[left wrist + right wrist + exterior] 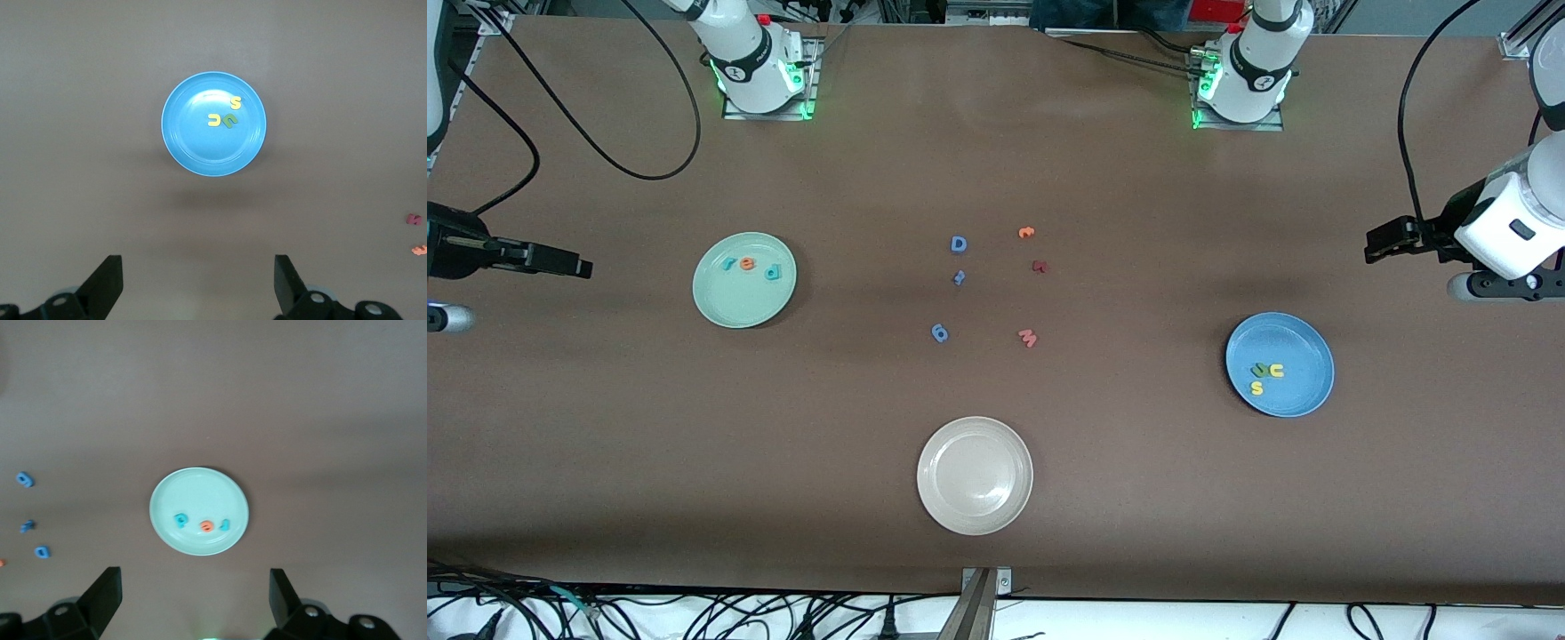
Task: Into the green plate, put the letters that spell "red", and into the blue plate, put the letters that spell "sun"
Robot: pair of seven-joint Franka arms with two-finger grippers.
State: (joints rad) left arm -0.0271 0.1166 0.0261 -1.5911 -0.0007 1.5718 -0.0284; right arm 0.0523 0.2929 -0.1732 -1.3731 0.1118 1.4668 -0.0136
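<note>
Front view: the r, e, d letters (748, 265) lie in the green plate (720, 307), at three o'clock from the right claw (580, 266). Left wrist view: the left claw (198, 283) hangs spread (empty), the s, u, n letters (224, 116) in the blue plate (187, 143) at twelve o'clock. Right wrist view: right claw spread, green plate at twelve o'clock.

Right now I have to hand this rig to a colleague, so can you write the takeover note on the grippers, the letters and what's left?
Left gripper: open, empty, waiting at the left arm's end of the table.
Right gripper: open, empty, at the right arm's end.
Green plate: holds the r, e and d.
Blue plate: holds the s, u and n.
Done: both words are in their plates.
Left: nothing visible. The spare letters lie mid-table; the white plate holds nothing.
</note>
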